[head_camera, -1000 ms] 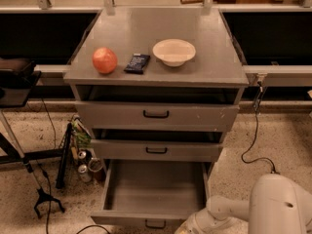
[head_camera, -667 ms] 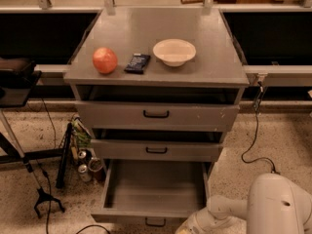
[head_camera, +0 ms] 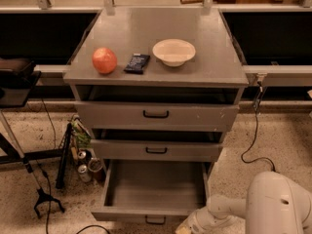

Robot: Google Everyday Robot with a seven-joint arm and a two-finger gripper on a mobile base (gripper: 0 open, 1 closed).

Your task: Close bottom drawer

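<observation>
The bottom drawer [head_camera: 156,191] stood pulled well out. The pincer [head_camera: 187,226] sat low at its front panel's right end, spread impossible to tell. Pushing squarely near the handle [head_camera: 155,221] would probably avoid skewing.

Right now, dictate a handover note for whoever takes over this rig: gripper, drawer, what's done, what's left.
Gripper: at the picture's bottom edge, by the front of the bottom drawer, right of its handle; partly cut off.
Drawer: pulled far out, nothing seen inside.
Done: arm is down at the drawer front.
Left: push the front in until flush.
</observation>
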